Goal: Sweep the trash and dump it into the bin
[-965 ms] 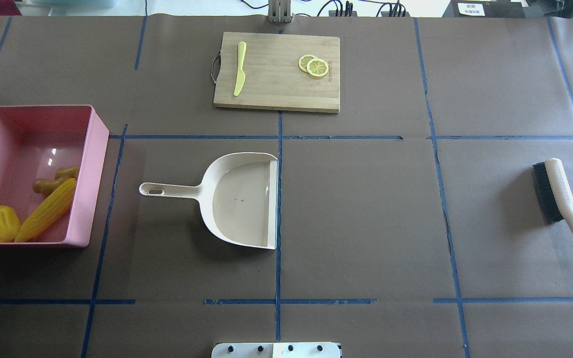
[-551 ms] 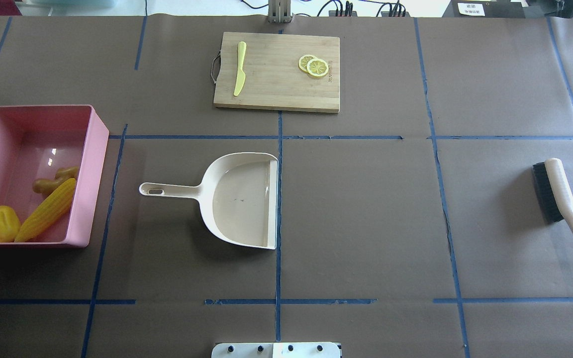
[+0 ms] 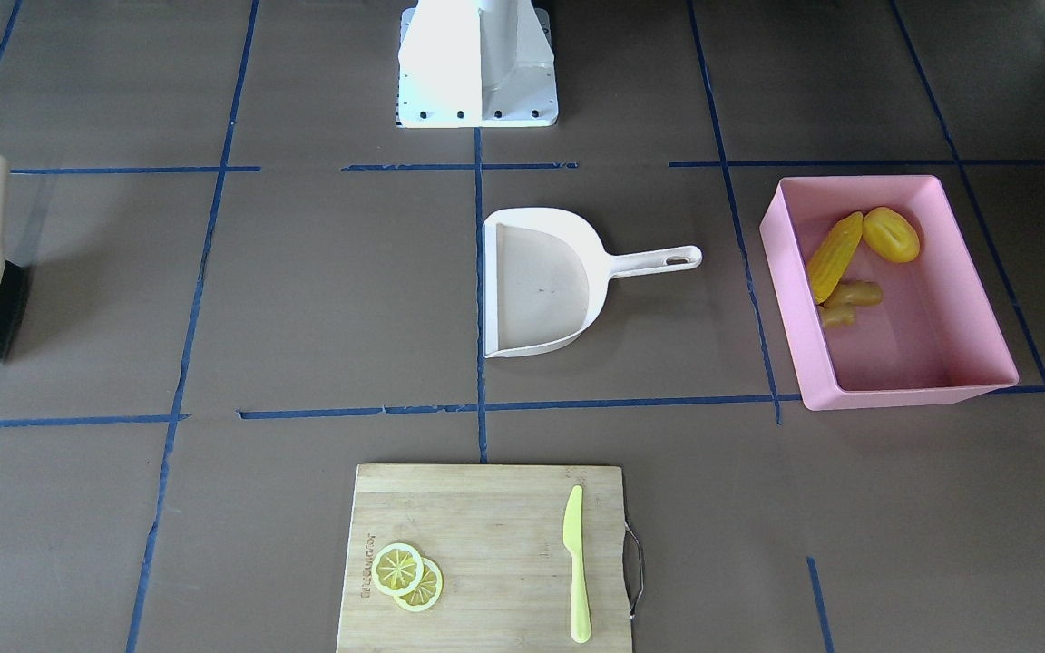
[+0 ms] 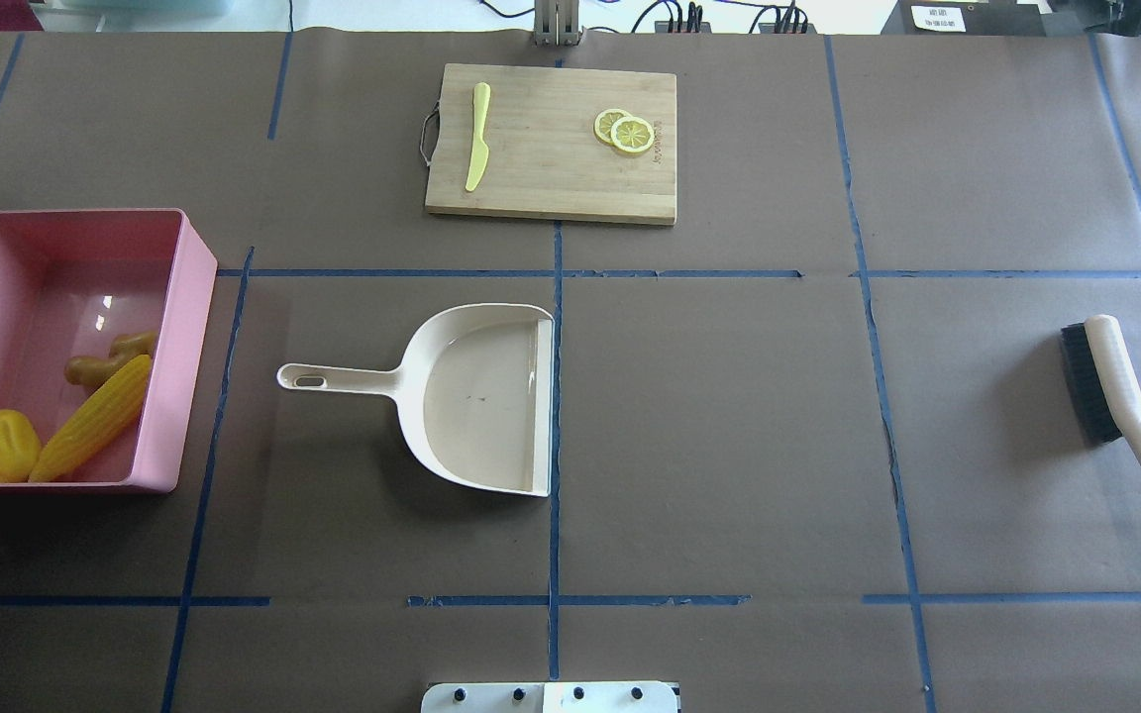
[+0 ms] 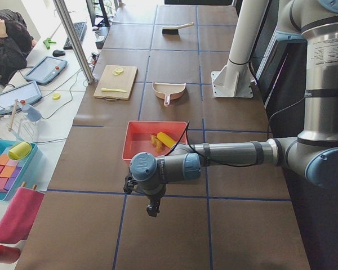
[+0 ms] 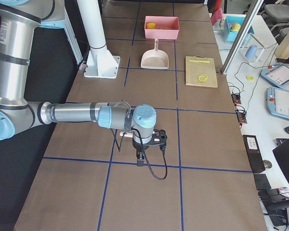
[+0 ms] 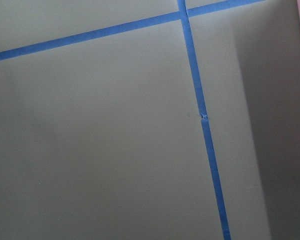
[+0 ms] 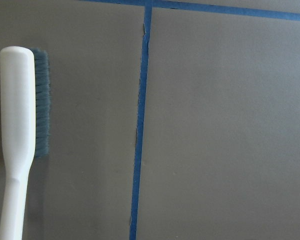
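Note:
The pink bin (image 4: 196, 297) stands at the table's left end. In it lie the corn cob (image 4: 93, 418), the yellow potato-like lump (image 4: 6, 446) and the ginger root (image 4: 105, 361); the front-facing view shows the same in the bin (image 3: 790, 299). The empty cream dustpan (image 4: 481, 396) lies mid-table. The brush (image 4: 1115, 396) lies at the right and shows in the right wrist view (image 8: 17, 125). My left gripper (image 5: 152, 211) hangs over the table beside the bin. My right gripper (image 6: 140, 161) hangs near the brush. I cannot tell whether either is open or shut.
A wooden cutting board (image 4: 551, 144) at the far middle carries a yellow-green knife (image 4: 477, 149) and lemon slices (image 4: 625, 131). Blue tape lines cross the brown table cover. The robot's base (image 3: 477, 63) stands at the near edge.

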